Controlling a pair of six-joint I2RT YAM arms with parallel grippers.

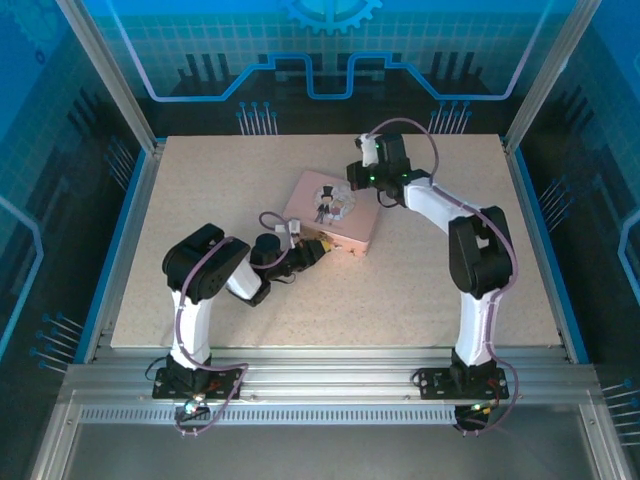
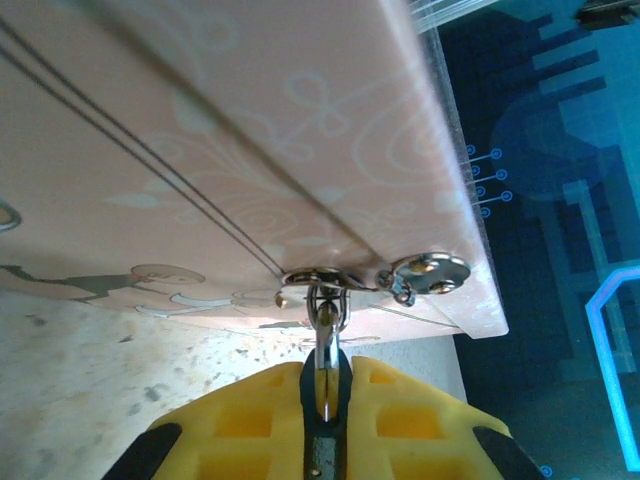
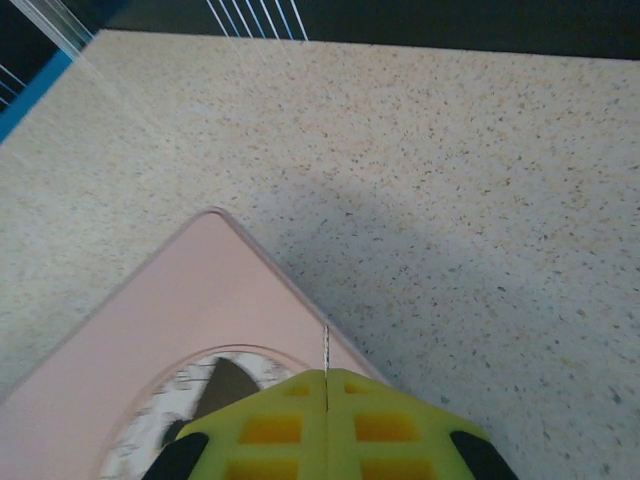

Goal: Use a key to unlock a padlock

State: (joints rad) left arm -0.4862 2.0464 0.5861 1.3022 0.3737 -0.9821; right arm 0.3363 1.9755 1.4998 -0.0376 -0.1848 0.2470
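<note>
top external view: a pale speckled table (image 1: 440,290) sits boxed in by blue panels (image 1: 60,200) and aluminium posts (image 1: 110,70), with my two arms bolted at its near edge. a pink tin (image 1: 352,236) lies askew at the middle, a round picture on its lid. my left gripper (image 1: 316,247) reaches in low against the tin's near side, while my right gripper (image 1: 365,178) hangs over its far corner.

left wrist view: my yellow fingers (image 2: 250,415) are closed on the padlock (image 2: 325,362), a small metal piece standing straight out from between the tips. its far end meets the clasp (image 2: 318,275) on the tin's side, just beyond my fingertips. the key is not seated inside the padlock. a round silver stud (image 2: 430,272) sits just beside the clasp, and the tin's pink wall looms close above, crowding the approach.

right wrist view: my right fingers are closed tight over a corner of the tin's lid, a hair-thin line rising from their seam, speckled table beyond.
</note>
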